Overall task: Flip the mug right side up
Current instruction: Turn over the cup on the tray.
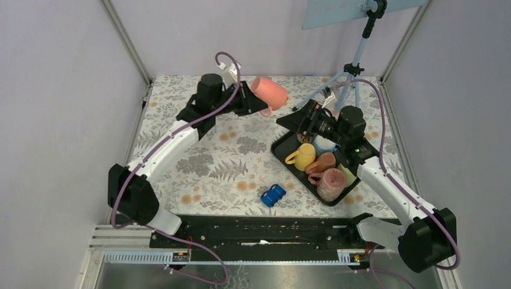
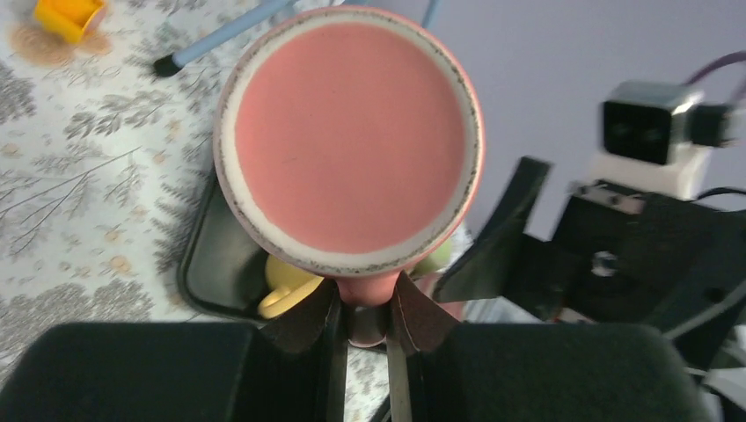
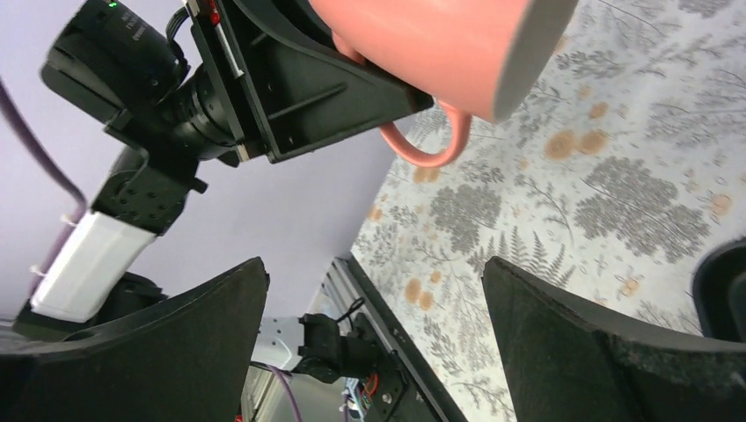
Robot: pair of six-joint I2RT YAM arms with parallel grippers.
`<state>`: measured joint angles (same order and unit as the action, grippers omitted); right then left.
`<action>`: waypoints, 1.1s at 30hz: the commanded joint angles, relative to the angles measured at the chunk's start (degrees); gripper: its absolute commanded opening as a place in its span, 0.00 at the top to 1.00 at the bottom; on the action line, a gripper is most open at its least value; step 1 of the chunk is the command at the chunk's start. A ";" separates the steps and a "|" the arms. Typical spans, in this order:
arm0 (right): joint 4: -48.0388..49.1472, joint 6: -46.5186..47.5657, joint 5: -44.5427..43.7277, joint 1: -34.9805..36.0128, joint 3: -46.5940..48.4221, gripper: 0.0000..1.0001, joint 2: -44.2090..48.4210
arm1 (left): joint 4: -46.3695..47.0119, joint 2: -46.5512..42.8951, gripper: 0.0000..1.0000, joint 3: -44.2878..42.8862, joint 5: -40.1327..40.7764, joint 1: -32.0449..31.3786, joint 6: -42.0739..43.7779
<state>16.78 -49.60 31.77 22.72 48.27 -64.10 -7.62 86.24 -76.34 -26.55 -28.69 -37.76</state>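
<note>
The pink mug (image 1: 269,92) hangs in the air over the back of the table, lying on its side. My left gripper (image 1: 259,103) is shut on its handle. In the left wrist view a flat pink end of the mug (image 2: 350,136), ringed by a pale rim, faces the camera, and the left gripper (image 2: 368,305) pinches the handle below it. The right wrist view shows the mug (image 3: 422,44) tilted, its handle loop (image 3: 429,148) hanging down beside the left gripper's fingers (image 3: 325,88). My right gripper (image 1: 296,118) (image 3: 371,268) stands wide open just right of the mug, with nothing between its fingers.
A black tray (image 1: 281,150) at the right holds several cups, among them a yellow mug (image 1: 301,156), an orange-brown mug (image 1: 323,162) and a pink mug (image 1: 331,183). A blue toy car (image 1: 273,195) lies near the front. A light-blue tripod (image 1: 355,63) stands at the back right.
</note>
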 commanded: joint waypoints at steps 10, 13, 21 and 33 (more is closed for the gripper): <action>26.67 -14.68 8.01 -0.13 4.52 0.11 -9.39 | 25.45 -6.25 1.00 0.50 -14.84 3.39 -18.27; 31.88 -18.81 8.32 -0.13 5.88 0.15 -12.07 | 27.25 -6.41 1.00 0.99 -15.49 3.40 -19.82; 36.02 -22.35 8.17 1.04 8.66 0.31 -15.58 | 32.06 -6.52 1.00 3.64 -16.10 3.40 -23.10; 35.69 -21.58 6.49 4.43 9.04 0.42 -16.22 | 36.34 -6.23 1.00 5.26 -16.87 3.38 -25.78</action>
<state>48.01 -71.05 38.57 26.63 54.26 -80.01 18.87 83.59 -70.72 -41.85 -25.32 -62.57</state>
